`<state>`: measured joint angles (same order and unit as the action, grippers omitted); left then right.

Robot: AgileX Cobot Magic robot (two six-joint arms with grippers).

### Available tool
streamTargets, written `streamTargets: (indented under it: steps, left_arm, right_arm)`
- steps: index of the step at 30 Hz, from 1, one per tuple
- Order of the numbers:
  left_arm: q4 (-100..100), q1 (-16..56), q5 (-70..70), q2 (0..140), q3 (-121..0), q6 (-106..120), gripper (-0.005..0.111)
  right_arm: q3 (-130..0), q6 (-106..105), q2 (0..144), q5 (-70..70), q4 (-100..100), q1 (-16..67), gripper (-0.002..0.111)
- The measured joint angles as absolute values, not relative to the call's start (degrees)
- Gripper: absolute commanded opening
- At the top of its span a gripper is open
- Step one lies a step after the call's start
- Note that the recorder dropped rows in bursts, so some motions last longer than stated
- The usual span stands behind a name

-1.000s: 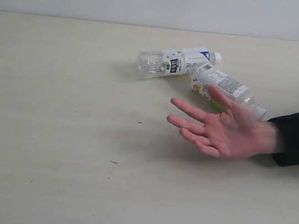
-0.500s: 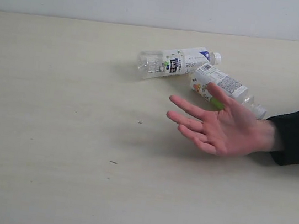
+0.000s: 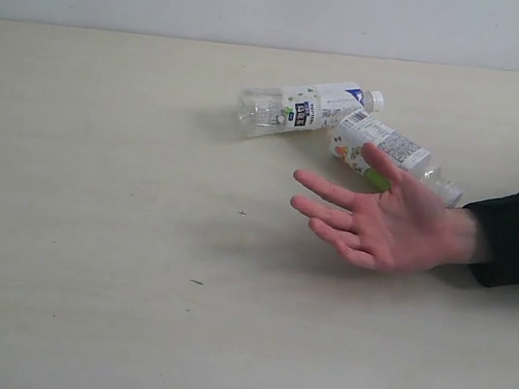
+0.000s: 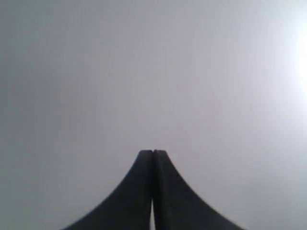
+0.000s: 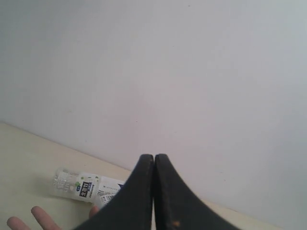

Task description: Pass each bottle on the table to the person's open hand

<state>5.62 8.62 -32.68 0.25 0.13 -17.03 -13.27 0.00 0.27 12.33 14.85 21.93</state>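
Soft, even light fills the exterior view. The pale table (image 3: pixel 80 305) reads bright and a little washed out, and its grain barely shows. The person's open hand (image 3: pixel 386 222) throws only a faint, soft-edged shadow on the table beneath it, on the side toward the near edge. Near the far edge, the white-label bottle (image 3: pixel 301 108) and the green-label bottle (image 3: pixel 391 150) carry small white glints on their clear plastic. Focus is fair, but the label print is unreadable.

In the left wrist view, strong white glare burns out one side of a flat grey field, and the left gripper (image 4: pixel 153 152) is a soft black silhouette. In the right wrist view, the right gripper (image 5: pixel 154 155) is likewise dark and blurred against a smooth grey wall (image 5: pixel 192 72) with a faint pink cast.
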Motion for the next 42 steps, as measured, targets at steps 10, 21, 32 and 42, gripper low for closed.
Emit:
streamTargets:
  steps: [10, 21, 32, 42]
  left_arm:
    - [-3.1, 8.6, -34.2, 31.9, -23.0, -10.4, 0.0]
    - [27.2, 8.6, 10.5, 74.1, -63.7, -2.9, 0.0]
    - [15.5, 13.9, 48.6, 96.6, -89.8, 23.4, 0.0]
    - [-2.9, 21.9, 56.0, 118.6, -112.5, 41.1, 0.0]
  right_arm:
    - [-13.3, 0.0, 0.3, 12.3, 14.8, 21.9, 0.0]
    - [-13.3, 0.0, 0.3, 12.4, 14.8, 21.9, 0.0]
    - [-13.3, 0.0, 0.3, 12.5, 14.8, 21.9, 0.0]
    - [-13.3, 0.0, 0.3, 12.5, 14.8, 21.9, 0.0]
